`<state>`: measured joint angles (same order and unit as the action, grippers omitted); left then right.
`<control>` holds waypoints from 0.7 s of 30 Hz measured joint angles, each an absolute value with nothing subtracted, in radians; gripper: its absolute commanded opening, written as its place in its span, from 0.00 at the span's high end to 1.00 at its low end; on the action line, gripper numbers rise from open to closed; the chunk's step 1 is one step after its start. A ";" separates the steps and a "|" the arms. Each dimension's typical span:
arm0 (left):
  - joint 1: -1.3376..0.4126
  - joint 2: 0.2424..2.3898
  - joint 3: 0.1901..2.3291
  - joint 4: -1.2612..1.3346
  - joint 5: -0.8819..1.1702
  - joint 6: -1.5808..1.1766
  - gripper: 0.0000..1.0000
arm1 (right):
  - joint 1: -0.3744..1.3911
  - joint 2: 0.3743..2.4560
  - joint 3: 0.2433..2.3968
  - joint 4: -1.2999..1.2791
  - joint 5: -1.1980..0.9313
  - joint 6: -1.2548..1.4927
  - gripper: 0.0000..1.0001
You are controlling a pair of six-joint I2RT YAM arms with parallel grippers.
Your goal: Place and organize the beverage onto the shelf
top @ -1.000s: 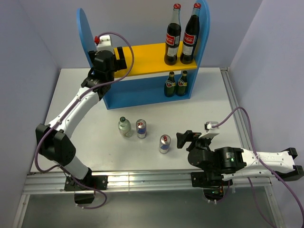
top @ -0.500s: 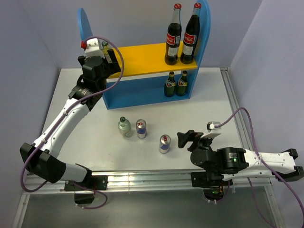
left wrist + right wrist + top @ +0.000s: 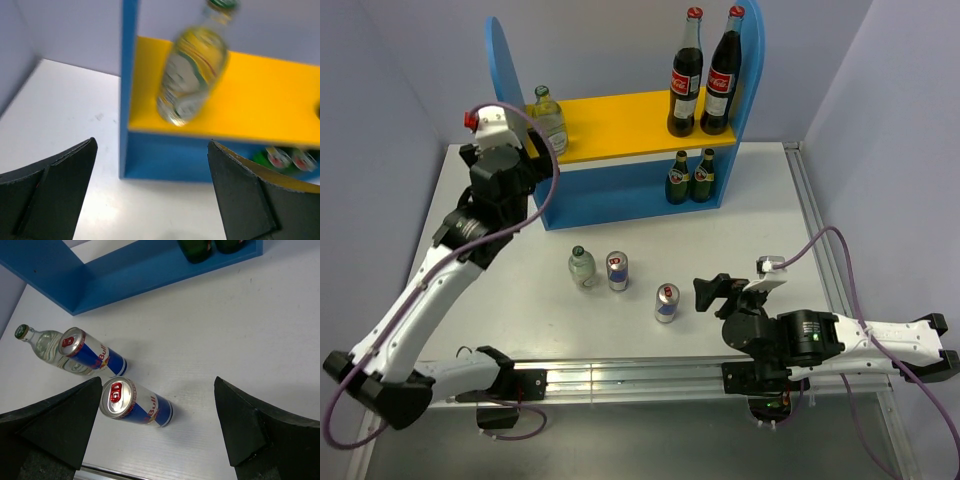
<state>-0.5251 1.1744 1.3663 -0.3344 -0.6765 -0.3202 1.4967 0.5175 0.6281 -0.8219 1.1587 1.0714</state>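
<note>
Clear bottle (image 3: 192, 75) on the yellow board (image 3: 270, 95) shows blurred, its label unreadable. Two dark green bottles (image 3: 196, 247) are cropped by the right wrist view's top edge.

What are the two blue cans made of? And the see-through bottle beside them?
The cans look like metal, probably aluminium: shiny silver tops with pull tabs, glossy printed sides. The bottle is clear glass or plastic, I cannot tell which: the table shows through it. Its cap is green.
</note>
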 measured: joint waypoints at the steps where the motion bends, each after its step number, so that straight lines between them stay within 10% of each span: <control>1: -0.558 1.142 1.357 -0.366 -0.680 -0.334 0.01 | 1.497 0.516 0.628 -0.822 1.158 1.071 0.00; 11: -0.915 0.801 1.011 -0.543 -0.682 -0.610 0.01 | 1.497 0.521 0.627 -0.815 1.159 1.061 0.00; 21: -1.256 0.892 0.631 -0.524 -0.763 -0.921 0.01 | 1.497 0.528 0.627 -0.814 1.158 1.058 0.00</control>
